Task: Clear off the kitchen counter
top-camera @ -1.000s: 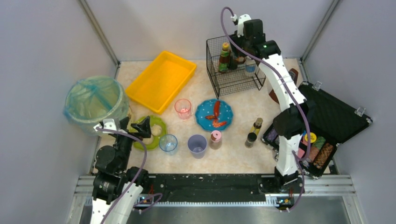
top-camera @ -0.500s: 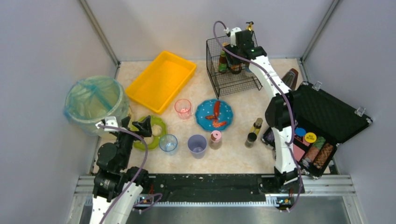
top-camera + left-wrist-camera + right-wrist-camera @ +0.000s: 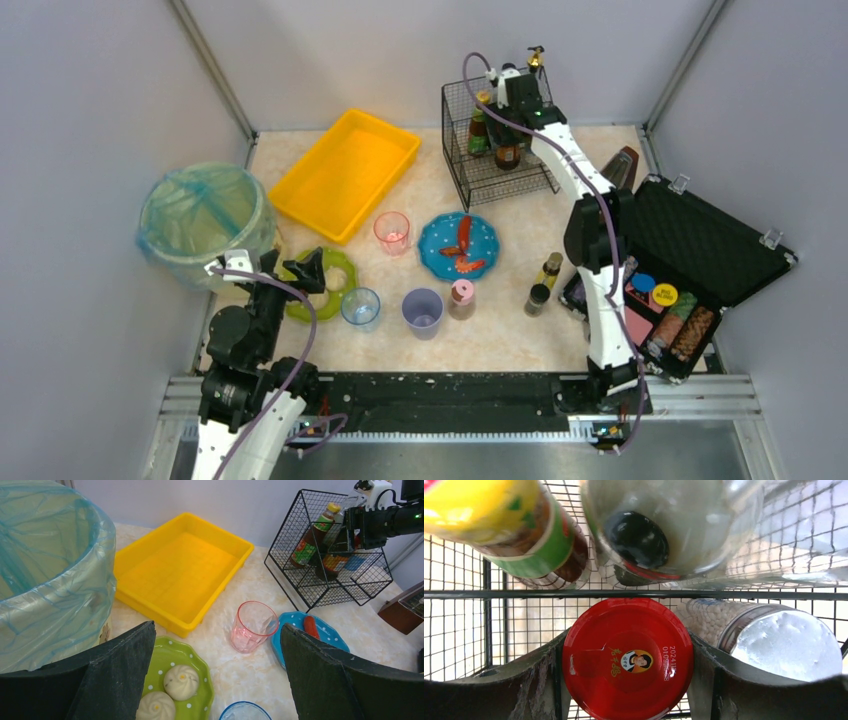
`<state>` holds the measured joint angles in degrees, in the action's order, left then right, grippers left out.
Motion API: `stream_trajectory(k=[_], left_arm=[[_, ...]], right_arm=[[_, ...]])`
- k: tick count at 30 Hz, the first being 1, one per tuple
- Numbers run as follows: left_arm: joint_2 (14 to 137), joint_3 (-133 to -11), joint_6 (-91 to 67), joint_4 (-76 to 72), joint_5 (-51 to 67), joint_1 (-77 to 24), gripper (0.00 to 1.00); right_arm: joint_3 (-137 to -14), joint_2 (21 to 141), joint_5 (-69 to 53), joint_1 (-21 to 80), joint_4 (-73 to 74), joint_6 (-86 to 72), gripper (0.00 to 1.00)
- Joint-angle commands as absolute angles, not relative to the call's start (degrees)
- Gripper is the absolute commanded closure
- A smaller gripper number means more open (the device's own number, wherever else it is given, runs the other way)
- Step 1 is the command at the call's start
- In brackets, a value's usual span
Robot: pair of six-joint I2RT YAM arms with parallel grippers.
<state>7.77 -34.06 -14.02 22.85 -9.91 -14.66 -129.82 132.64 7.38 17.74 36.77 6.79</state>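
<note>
On the counter (image 3: 500, 335), tray (image 3: 345, 172) lies left of rack (image 3: 458, 150); bin (image 3: 200, 215) left of tray.

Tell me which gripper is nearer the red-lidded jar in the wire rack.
Right. The right gripper clasps the red-lidded jar inside the wire rack; the left gripper hangs open by the green plate, across the kitchen counter.

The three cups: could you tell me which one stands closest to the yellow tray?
The pink cup, just off the near edge of the yellow tray; the blue cup and purple cup stand farther forward.

glossy red lid (image 3: 627, 658), wire rack (image 3: 295, 575), yellow plastic tray (image 3: 180, 570), smooth mottled kitchen counter (image 3: 235, 667)
</note>
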Motion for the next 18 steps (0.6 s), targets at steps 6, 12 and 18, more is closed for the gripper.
stream_trajectory(k=[6, 12, 18], left_arm=[[7.4, -34.4, -13.6, 21.2, -10.2, -14.6, 0.01], [7.1, -34.3, -13.6, 21.2, -10.2, -14.6, 0.01], [6.6, -34.4, -13.7, 21.3, -10.4, -14.6, 0.01]], right_arm=[[-130.8, 131.4, 5.8, 16.5, 29.9, 3.9, 0.56], [-129.3, 128.9, 4.5, 16.5, 29.8, 3.3, 0.32], [-126.1, 124.7, 2.9, 16.5, 29.9, 1.9, 0.21]])
